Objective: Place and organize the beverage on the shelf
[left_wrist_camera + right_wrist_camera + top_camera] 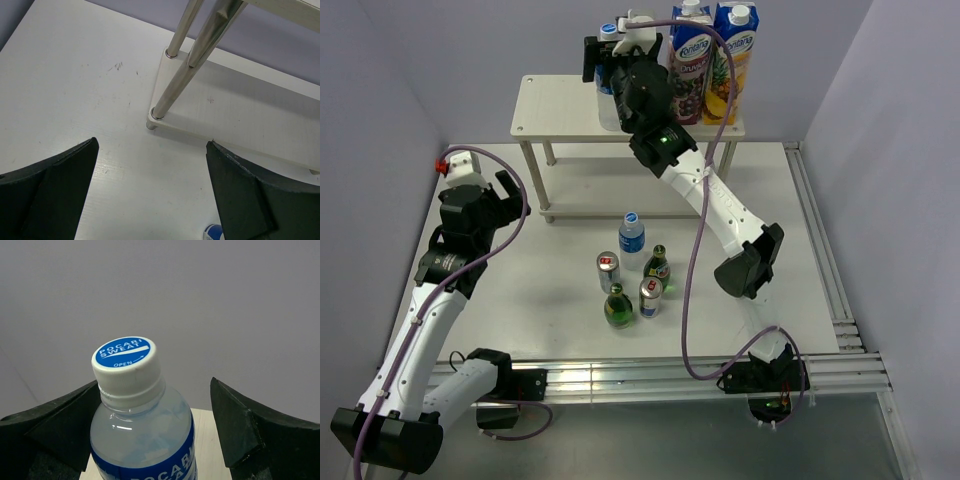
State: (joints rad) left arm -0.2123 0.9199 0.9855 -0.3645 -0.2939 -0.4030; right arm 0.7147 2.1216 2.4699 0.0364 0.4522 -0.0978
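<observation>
The shelf stands at the back of the table, and two tall juice cartons stand at the right end of its top board. Left of them a clear Pocari Sweat bottle with a white and blue cap stands upright on the same board. My right gripper is open around this bottle. The bottle sits near the left finger, and a gap shows on the right side. My left gripper hangs open and empty over the table, beside the shelf's front left leg.
On the table in front of the shelf stand a small water bottle, two cans and two green bottles. A blue and white cap peeks in under my left gripper. Walls close in the sides.
</observation>
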